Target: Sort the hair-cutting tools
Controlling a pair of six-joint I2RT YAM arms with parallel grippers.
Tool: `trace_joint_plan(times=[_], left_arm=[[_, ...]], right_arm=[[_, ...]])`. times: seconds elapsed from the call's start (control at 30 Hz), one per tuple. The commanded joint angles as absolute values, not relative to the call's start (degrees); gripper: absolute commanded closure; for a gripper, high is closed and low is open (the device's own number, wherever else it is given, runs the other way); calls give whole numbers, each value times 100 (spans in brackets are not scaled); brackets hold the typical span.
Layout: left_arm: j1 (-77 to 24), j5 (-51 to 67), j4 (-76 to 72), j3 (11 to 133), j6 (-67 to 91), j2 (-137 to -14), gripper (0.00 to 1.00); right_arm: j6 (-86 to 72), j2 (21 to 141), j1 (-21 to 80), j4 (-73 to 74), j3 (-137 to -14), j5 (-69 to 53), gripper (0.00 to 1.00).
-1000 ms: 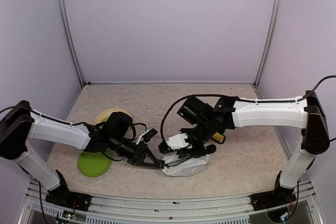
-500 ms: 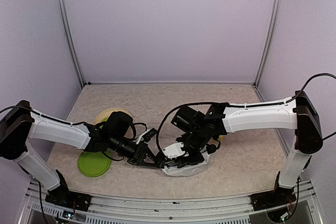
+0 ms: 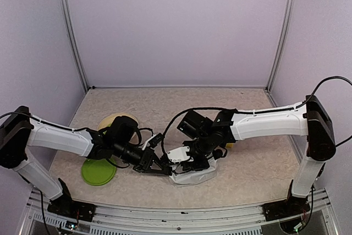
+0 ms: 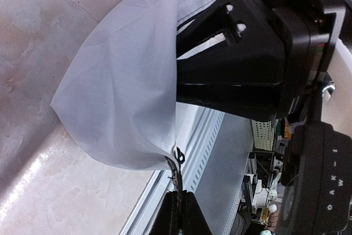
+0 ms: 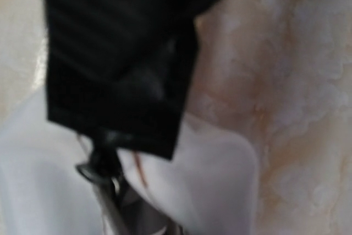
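No hair-cutting tool (image 5: 110, 205) shows clearly; in the right wrist view is a slim corded edge, blurred, long axis steep, part of the white pouch (image 3: 193, 176) at front centre of table (image 3: 253, 163). Left arm lies low, stretched rightward; left gripper (image 3: 163, 169) closed tight, pinching the pouch's edge. Right arm reaches leftward, wrist bent down; right gripper (image 3: 191, 160) sits in the pouch mouth, jaw gap unclear. Lettering (image 4: 333, 185) on its black casing reads "OAK-1 W".
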State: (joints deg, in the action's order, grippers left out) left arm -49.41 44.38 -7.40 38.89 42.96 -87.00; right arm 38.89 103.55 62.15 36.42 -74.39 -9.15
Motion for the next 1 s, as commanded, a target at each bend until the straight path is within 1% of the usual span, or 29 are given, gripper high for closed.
trace_joint_plan(times=[0.0,0.23,0.57,0.7,0.97], left_arm=[[-4906,4467,-1013,3802,4427,-8455,97],[-4904,4426,-1001,3805,4384,-8488,97],[-4904,4421,-787,3832,4248,-8477,97],[-4899,4413,-772,3854,4233,-8460,97],[-4904,4372,-666,3841,4140,-8483,97]], right_arm=[[3728,10282,6272,3479,-7324,-862,80],[3807,10018,6267,3541,-7296,-1151,70],[3872,10021,6262,3726,-7372,-1823,68],[3914,10107,6259,3810,-7384,-1928,68],[4017,9809,6223,3975,-7371,-1904,67]])
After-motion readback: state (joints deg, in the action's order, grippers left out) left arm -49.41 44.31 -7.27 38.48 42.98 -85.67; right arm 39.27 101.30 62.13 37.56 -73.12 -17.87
